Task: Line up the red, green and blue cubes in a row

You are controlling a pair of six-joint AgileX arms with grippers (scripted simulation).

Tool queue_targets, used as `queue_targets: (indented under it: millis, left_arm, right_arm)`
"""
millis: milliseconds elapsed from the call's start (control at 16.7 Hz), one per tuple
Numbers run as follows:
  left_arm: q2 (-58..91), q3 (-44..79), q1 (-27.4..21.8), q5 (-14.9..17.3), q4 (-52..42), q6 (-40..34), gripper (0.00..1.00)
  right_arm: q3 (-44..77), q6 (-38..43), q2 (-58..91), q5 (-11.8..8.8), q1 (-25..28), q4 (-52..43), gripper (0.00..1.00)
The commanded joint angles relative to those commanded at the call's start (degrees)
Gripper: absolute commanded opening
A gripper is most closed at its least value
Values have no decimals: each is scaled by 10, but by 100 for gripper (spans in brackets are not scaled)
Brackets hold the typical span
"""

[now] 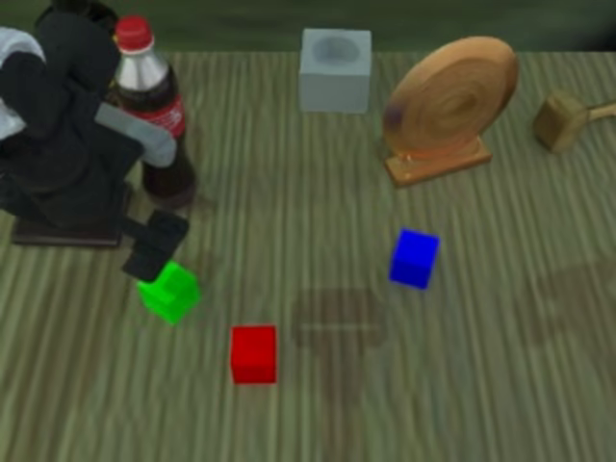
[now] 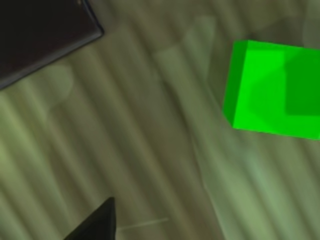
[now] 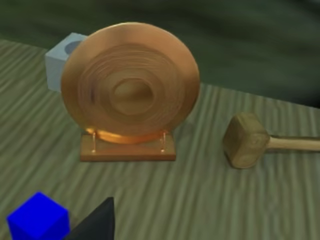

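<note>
Nearest, the red cube (image 1: 253,353) sits front-centre; the green cube (image 1: 170,291) lies left, the left gripper (image 1: 154,247) just above its far edge, finger spread unclear. Centre squarely before pinching. Farther right, the blue cube (image 1: 415,258) waits.

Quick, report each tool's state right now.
Left tool: just above the green cube, not holding it; open or shut cannot be told.
Right tool: not in the top view; its state cannot be told.

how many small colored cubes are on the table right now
3. The green cube sits at the table's left by the left gripper, the red cube nearer the front middle, the blue cube right of centre. None seems hidden.
</note>
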Motion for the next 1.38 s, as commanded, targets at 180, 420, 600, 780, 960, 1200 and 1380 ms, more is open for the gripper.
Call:
queue_targets:
  millis: [180,420,600,780,960,1200,1380]
  left_arm:
    - [96,77,-18,0,-50,15,100]
    - [177,143,-32,0,-89,28,100]
    - [191,155,-34,0,-95,30,100]
    - [191,155,-34,0,-95,30,100]
    - [198,152,-33,0,-87,31,100]
    - [231,116,-34,0,-17,32,100]
    - [259,84,-34,0,44,32,100]
  right_arm:
    - [-130,33,-134,10,-45,73,100]
    - [-230,59,-240,21,-80,135,100]
    - [-246,64,-257,24,-86,146,100]
    - [-246,64,-257,24,-86,146,100]
    - [-246,64,-257,24,-86,146,100]
    - [-246,64,-257,24,-86,146,100]
    - [-246,64,-257,24,-86,146,100]
